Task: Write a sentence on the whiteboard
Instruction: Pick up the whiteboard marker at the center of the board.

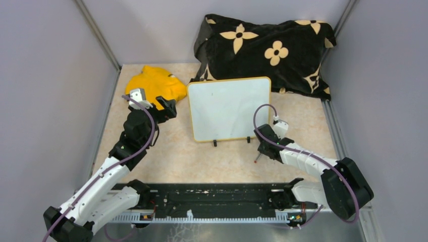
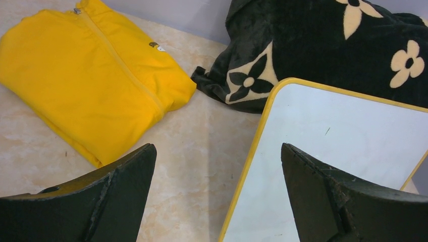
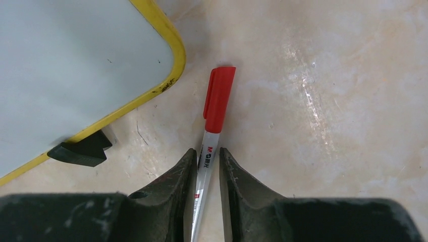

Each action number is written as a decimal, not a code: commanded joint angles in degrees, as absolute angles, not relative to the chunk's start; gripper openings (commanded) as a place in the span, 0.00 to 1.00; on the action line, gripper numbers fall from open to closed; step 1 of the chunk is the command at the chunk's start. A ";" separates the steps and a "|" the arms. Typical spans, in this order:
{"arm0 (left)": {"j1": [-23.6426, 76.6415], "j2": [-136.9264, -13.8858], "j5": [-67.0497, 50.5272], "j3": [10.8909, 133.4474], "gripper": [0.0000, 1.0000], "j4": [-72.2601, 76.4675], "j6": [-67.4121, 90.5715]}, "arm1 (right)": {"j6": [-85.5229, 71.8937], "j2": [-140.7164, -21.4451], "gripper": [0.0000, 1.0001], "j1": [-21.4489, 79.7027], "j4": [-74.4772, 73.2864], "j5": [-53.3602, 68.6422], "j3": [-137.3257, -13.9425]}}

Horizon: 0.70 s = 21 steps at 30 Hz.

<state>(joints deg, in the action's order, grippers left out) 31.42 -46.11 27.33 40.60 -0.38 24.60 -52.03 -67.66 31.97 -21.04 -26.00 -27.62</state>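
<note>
Right wrist view puts your right gripper (image 3: 208, 151) low over the table (image 3: 328, 101), its two dark fingers closing on the white barrel of a marker (image 3: 209, 135), one on each side with a small gap still left. The marker lies flat on the table, and its red cap points away from the fingers. Just left of that cap in this view sits the rounded, yellow-rimmed corner of the whiteboard (image 3: 65, 65), near the marker but not touching it, with one black clip foot (image 3: 81, 151) under the rim beside the left finger. From the top external view, this places the marker just in front of the board's near right corner, on your side of it. Your left gripper (image 2: 217, 146) is released, with its fingers spread wide and nothing between them. It hangs above bare table at the board's left edge, so the yellow rim runs up between the two fingers. Beyond the left finger lies the yellow cloth (image 2: 91, 75), a short way from the board. A black flowered blanket (image 2: 328, 45) is heaped behind the board's far edge.
</note>
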 commanded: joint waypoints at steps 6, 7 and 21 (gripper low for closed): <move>31.72 -45.76 26.19 40.17 0.99 1.19 24.19 | -50.45 -67.94 0.08 31.45 -22.92 -21.25 -26.82; 31.73 -45.69 26.21 40.21 0.99 1.17 24.13 | -50.54 -67.35 0.04 31.46 -23.17 -20.85 -26.71; 31.71 -45.30 25.22 38.89 0.99 3.63 22.80 | -33.41 -43.22 0.00 35.83 -26.87 -4.36 -34.40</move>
